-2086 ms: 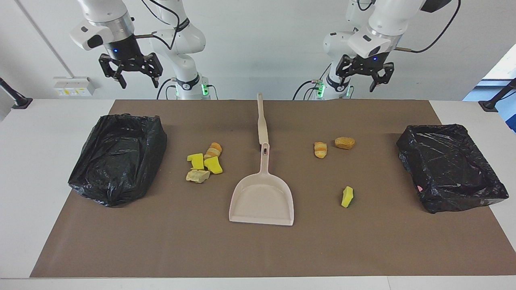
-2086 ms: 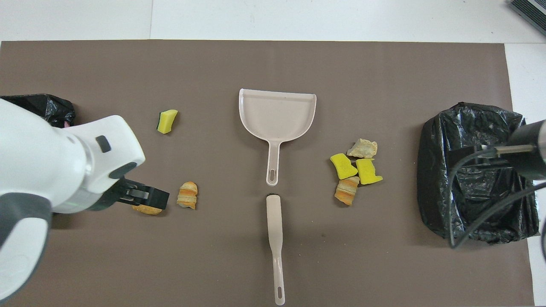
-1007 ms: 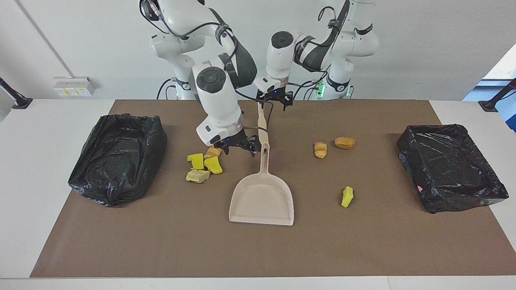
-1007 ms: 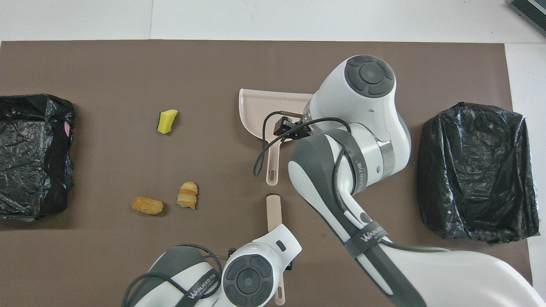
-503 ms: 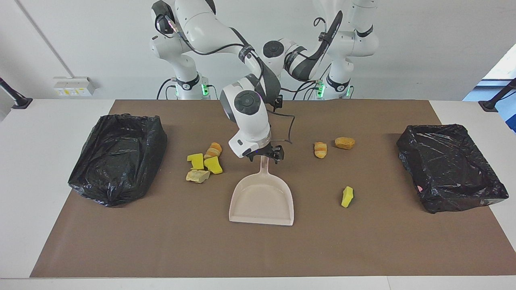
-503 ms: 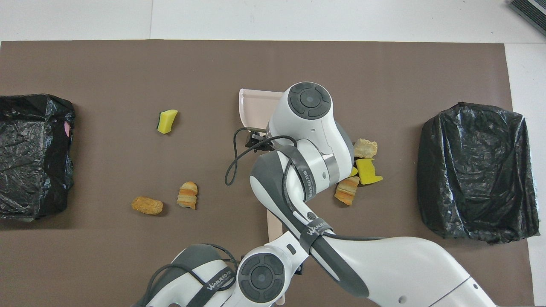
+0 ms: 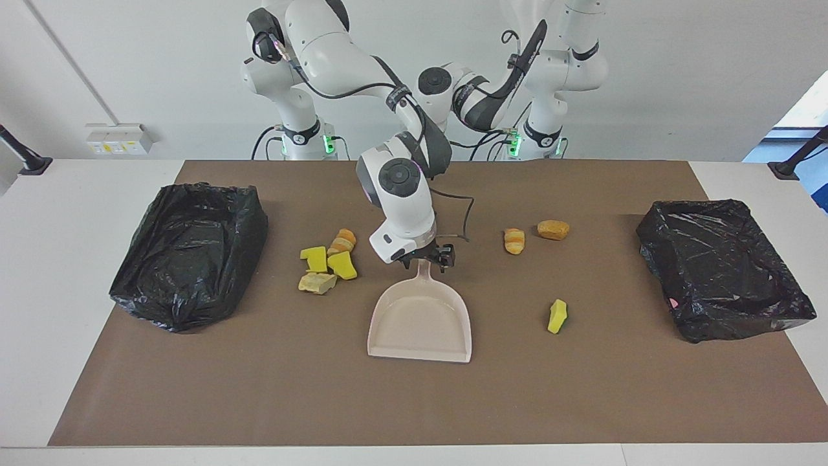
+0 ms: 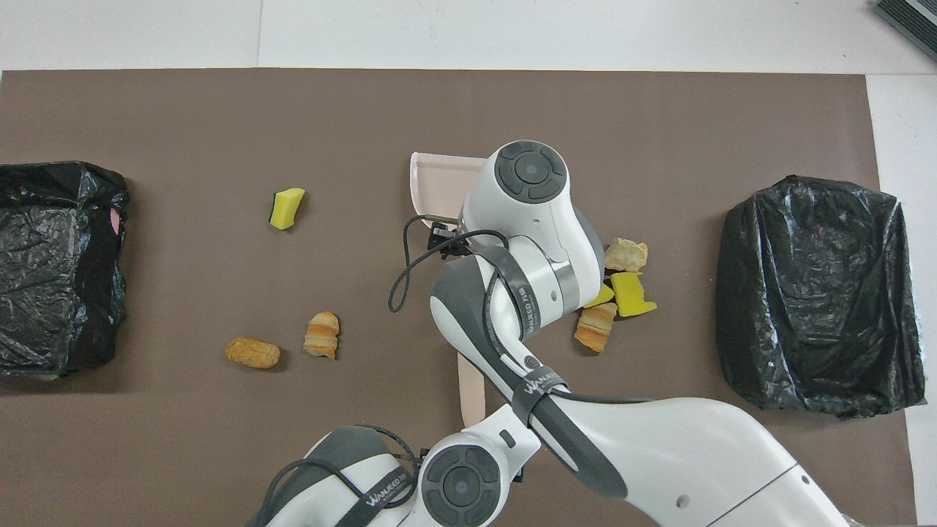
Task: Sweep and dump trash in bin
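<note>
The beige dustpan [image 7: 419, 323] lies flat mid-table, its handle pointing toward the robots. My right gripper [image 7: 425, 257] is down at that handle, just above the pan. The beige brush [image 8: 471, 384] lies nearer to the robots, in line with the dustpan. My left arm's wrist [image 8: 461, 483] is over the brush's handle and hides the left gripper. Several trash chunks [image 7: 326, 262] cluster beside the dustpan toward the right arm's end. A yellow chunk [image 7: 557, 316] and two bread-like lumps [image 7: 514, 241] [image 7: 553, 229] lie toward the left arm's end.
A bin lined with a black bag [image 7: 187, 252] stands at the right arm's end of the brown mat. A second black-lined bin [image 7: 721, 265] stands at the left arm's end. The right arm's forearm stretches over the brush and the dustpan's handle.
Both arms came down from their raised pose at the robots' end. The right gripper shifted from beside the trash cluster onto the dustpan's handle. The left wrist settled over the brush's handle.
</note>
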{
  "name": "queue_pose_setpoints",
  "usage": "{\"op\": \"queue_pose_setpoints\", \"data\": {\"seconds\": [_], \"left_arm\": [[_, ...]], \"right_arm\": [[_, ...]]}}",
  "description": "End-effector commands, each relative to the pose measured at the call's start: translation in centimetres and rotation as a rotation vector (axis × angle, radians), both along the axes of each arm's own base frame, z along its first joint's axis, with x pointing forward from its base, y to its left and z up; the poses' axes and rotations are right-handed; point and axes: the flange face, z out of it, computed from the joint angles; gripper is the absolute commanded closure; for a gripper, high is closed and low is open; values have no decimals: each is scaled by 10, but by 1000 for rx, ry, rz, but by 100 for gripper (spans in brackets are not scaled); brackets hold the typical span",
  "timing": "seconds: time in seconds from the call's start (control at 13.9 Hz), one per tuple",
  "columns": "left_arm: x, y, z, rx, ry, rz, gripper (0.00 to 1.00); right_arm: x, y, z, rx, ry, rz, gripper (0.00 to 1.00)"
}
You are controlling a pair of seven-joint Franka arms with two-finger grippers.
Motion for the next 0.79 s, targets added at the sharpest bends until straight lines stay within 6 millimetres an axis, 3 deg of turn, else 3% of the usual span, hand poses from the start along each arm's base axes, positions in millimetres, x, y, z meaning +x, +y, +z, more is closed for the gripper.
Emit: {"op": "queue_pose_setpoints", "data": {"seconds": [0.0, 0.14, 0.22, 0.36, 0.43, 0.5, 0.72], "left_arm": [[-7, 0, -1, 15, 12, 15, 33], [-12, -3, -2, 20, 17, 32, 33], [-13, -4, -2, 20, 19, 30, 38], [-11, -3, -2, 16, 17, 28, 82], [-12, -3, -3, 18, 19, 28, 94], [-12, -3, -3, 19, 20, 26, 94], [-11, -2, -2, 22, 22, 20, 99]], "right_arm": [[0, 2, 3, 21, 19, -8, 100], [0, 0, 2, 19, 23, -7, 100], [2, -6, 3, 2, 35, -4, 100], [-1, -12, 7, -22, 75, 70, 100], [3, -17, 18, -17, 66, 114, 100], [5, -25, 25, -20, 71, 132, 100], [13, -54, 78, 22, -15, 243, 100]]}}
